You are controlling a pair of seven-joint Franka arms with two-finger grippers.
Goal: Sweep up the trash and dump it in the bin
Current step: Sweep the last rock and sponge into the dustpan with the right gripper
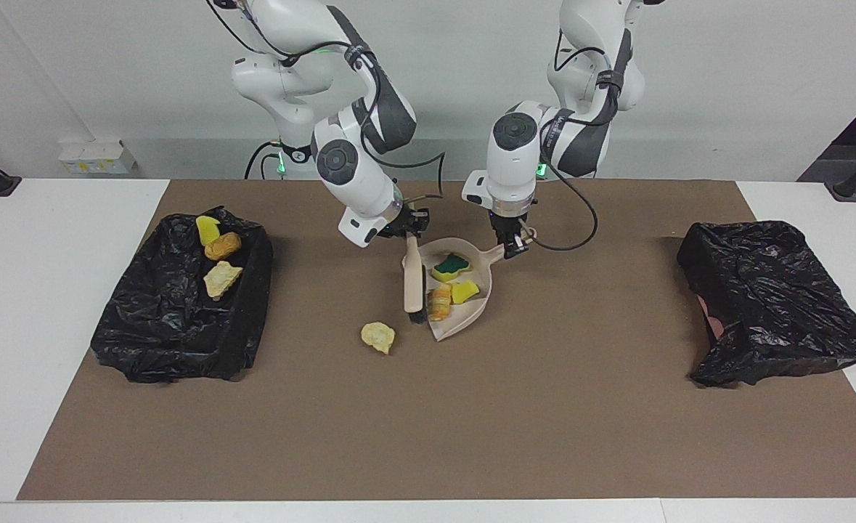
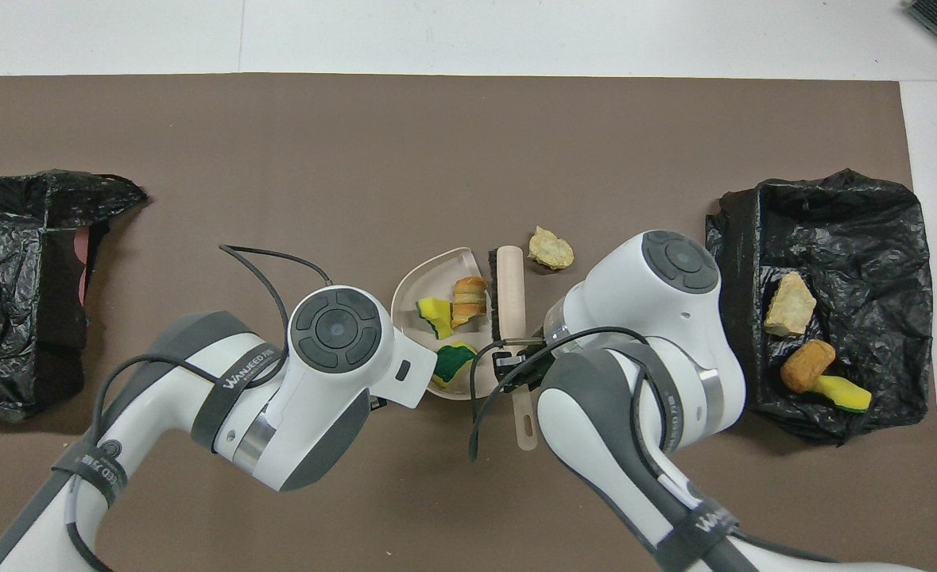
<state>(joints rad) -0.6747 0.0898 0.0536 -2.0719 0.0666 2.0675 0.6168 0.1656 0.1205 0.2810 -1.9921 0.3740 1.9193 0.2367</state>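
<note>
We held the beige dustpan (image 1: 465, 311) by its handle in our left gripper (image 1: 513, 249), fingers clamped on the handle's end, with the pan flat on the brown mat (image 1: 428, 436) at the middle of the table. Our right gripper (image 1: 412, 231) gripped the beige brush (image 1: 414, 283) by its handle, the fingers closed tight on it, and the bristle edge stood at the mouth of the dustpan, touching its open lip.

Three pieces of trash lay in the dustpan: a green-backed sponge piece (image 1: 451, 266) nearest the handle, a plain yellow sponge piece (image 1: 465, 291) just beside it, and a tan bread-like chunk (image 1: 440, 302) against the brush. One more tan scrap (image 1: 378, 337) lay on the mat outside the pan, near the brush's tip, toward the right arm's end and farther from us than the pan.

The black-lined bin (image 1: 144, 349) at the right arm's end of the table held three more scraps: a yellow sponge piece (image 1: 207, 229), a brown chunk (image 1: 223, 245) touching it, and a pale tan chunk (image 1: 222, 279) near them. A second black-lined bin (image 1: 776, 305) sat at the left arm's end, well apart from the dustpan.
</note>
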